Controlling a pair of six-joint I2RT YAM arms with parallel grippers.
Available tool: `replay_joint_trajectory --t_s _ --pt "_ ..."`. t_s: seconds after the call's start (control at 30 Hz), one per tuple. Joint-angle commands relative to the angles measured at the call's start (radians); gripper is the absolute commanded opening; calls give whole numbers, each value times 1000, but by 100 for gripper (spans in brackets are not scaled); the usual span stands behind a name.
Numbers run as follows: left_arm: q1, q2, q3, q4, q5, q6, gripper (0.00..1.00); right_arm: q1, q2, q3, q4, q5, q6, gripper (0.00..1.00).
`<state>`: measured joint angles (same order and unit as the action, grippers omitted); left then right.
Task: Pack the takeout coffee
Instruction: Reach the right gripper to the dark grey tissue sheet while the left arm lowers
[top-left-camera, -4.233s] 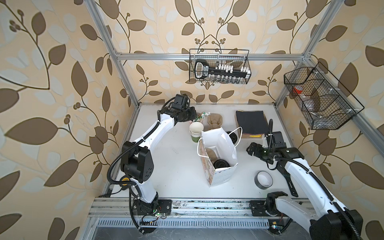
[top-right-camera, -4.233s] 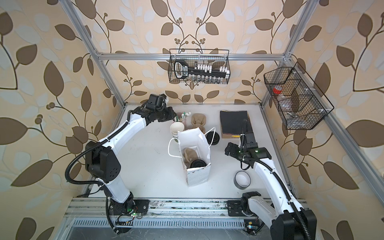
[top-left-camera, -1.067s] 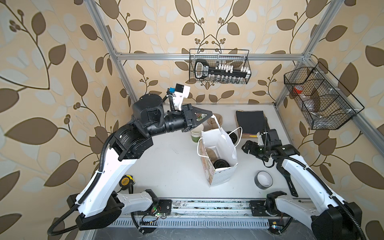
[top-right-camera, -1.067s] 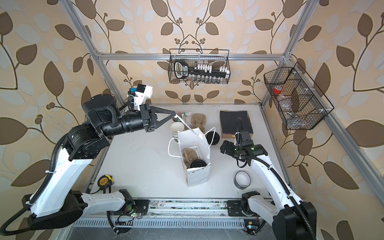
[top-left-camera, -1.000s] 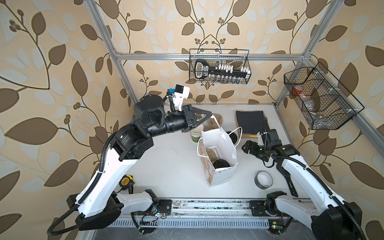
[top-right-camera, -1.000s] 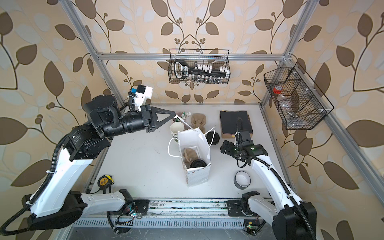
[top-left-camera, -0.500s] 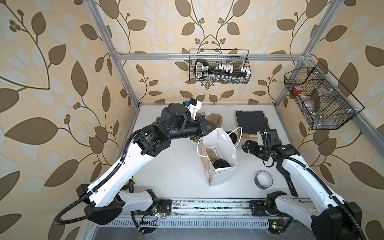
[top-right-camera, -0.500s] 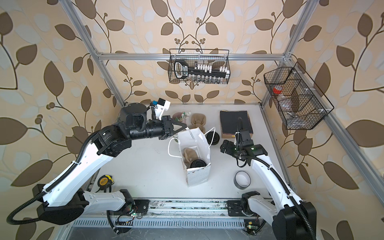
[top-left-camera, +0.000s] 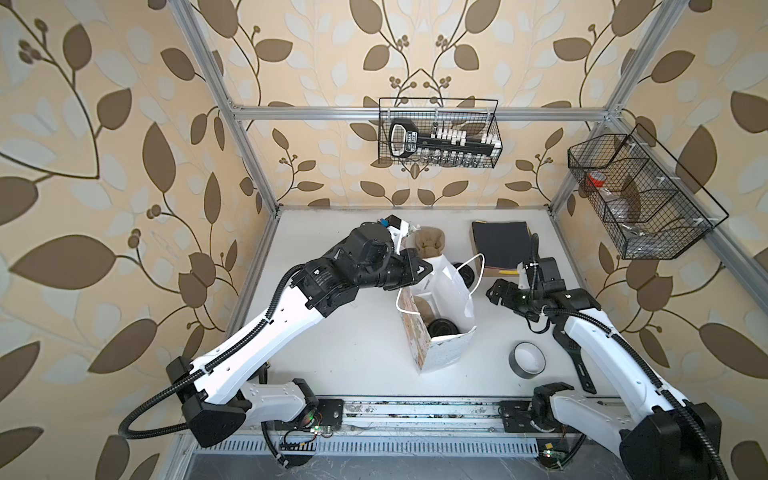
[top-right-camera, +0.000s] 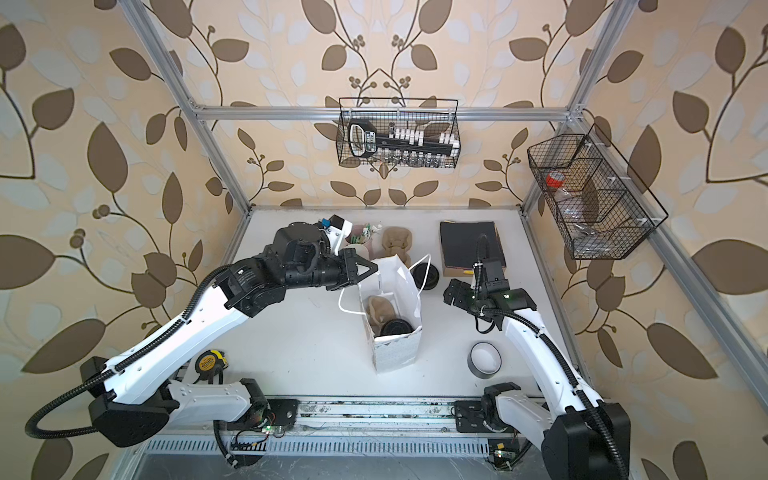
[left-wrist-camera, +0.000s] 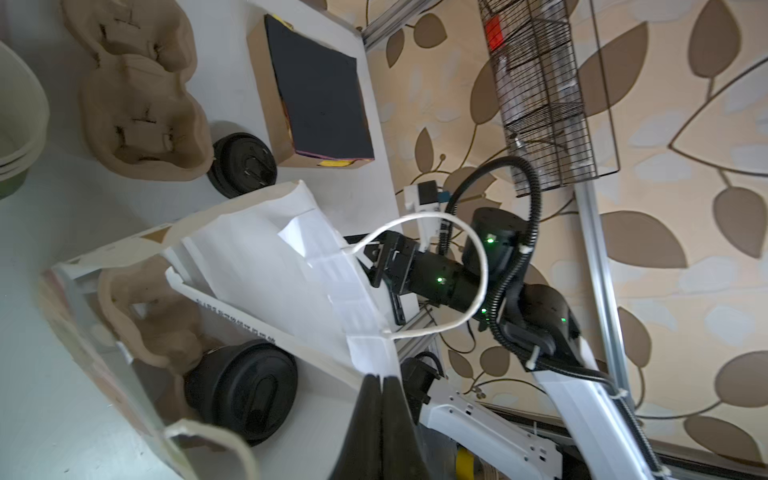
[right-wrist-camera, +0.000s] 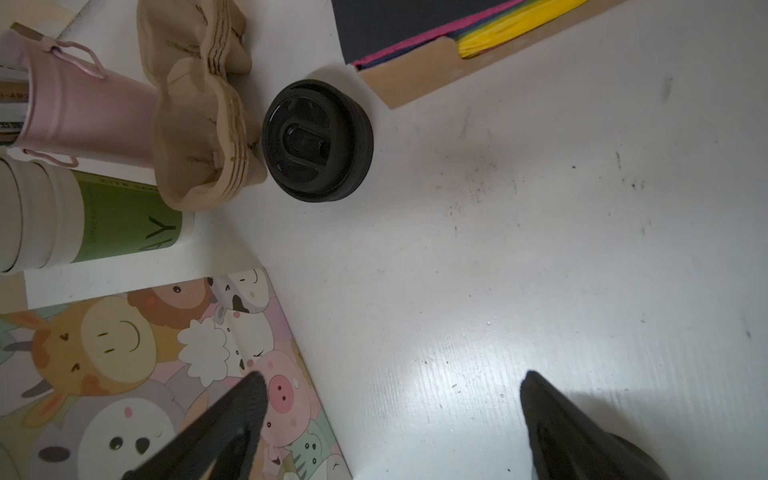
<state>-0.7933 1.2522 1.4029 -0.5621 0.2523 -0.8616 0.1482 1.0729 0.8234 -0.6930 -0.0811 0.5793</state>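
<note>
The takeout coffee (top-left-camera: 441, 326) (top-right-camera: 397, 326) (left-wrist-camera: 241, 388) stands inside the white paper bag (top-left-camera: 446, 357) (top-right-camera: 395, 349), seated in a cardboard carrier. Only its black lid shows. My left gripper (top-left-camera: 428, 268) (top-right-camera: 376, 268) (left-wrist-camera: 382, 377) is at the bag's back rim, over the opening. It is shut on a long, thin white paper packet (left-wrist-camera: 372, 353). My right gripper (top-left-camera: 496, 291) (top-right-camera: 451, 293) (right-wrist-camera: 392, 374) hangs open just right of the bag, above bare table, holding nothing. One fingertip (right-wrist-camera: 253, 386) overlaps the bag's cartoon-printed side (right-wrist-camera: 124, 374).
A loose stack of black lids (right-wrist-camera: 318, 141) (top-left-camera: 466, 272) sits behind the bag, beside empty cardboard carriers (top-left-camera: 430, 243). White-and-green cups (right-wrist-camera: 83, 220), a pink cup (right-wrist-camera: 83, 108) and a box of coloured paper (top-left-camera: 500, 245) stand at the back. A tape roll (top-left-camera: 527, 359) lies front right.
My left arm has risen and moved right to the bag's mouth, still shut on the white packet. The right arm has stayed almost still.
</note>
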Motion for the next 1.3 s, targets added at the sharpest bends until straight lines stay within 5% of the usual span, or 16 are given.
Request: replay_joint_trajectory --t_s 0.0,0.27,0.47,0.73,0.93,1.13,1.27 --pt "-11 9 -9 2 -65 65 0 -4 10 35 -20 57 -8 95" --pt "-11 59 66 -81 -145 174 53 -48 133 187 -36 116 -4 95" --pt "-11 63 208 -193 -266 315 73 -88 236 278 -21 88 -5 94" --pt "-11 -36 229 -140 -332 530 99 -119 403 408 -35 133 -15 93" --pt "-10 -144 132 -156 -464 572 99 -143 480 415 -11 127 -25 93" --pt "-9 -311 -122 -298 -690 434 99 -168 557 453 13 103 -22 91" --pt "-9 -448 -314 -338 -709 350 99 -170 623 520 17 131 -14 90"
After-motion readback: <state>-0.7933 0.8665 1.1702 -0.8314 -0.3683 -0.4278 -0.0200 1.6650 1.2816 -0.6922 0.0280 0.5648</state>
